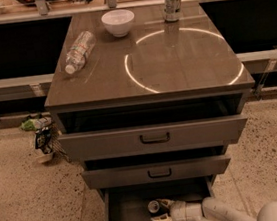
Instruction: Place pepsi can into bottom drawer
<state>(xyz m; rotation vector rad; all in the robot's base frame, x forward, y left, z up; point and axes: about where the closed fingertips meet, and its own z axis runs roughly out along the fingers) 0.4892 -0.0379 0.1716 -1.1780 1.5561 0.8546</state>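
The bottom drawer [126,212] is pulled out under the cabinet, and its flat grey floor shows. The pepsi can [154,206] is inside it, dark, with its silver top facing left, low over or on the floor. My gripper [160,212] reaches in from the lower right. One pale finger [165,202] is behind the can and the other is in front of it, so the gripper is shut on the can. The white arm [216,212] runs off toward the bottom right corner.
The two upper drawers [154,138] stand partly open above the gripper. On the cabinet top lie a plastic bottle [78,51], a white bowl [118,22] and a silver-grey can [171,3]. Litter [41,139] lies on the speckled floor to the left.
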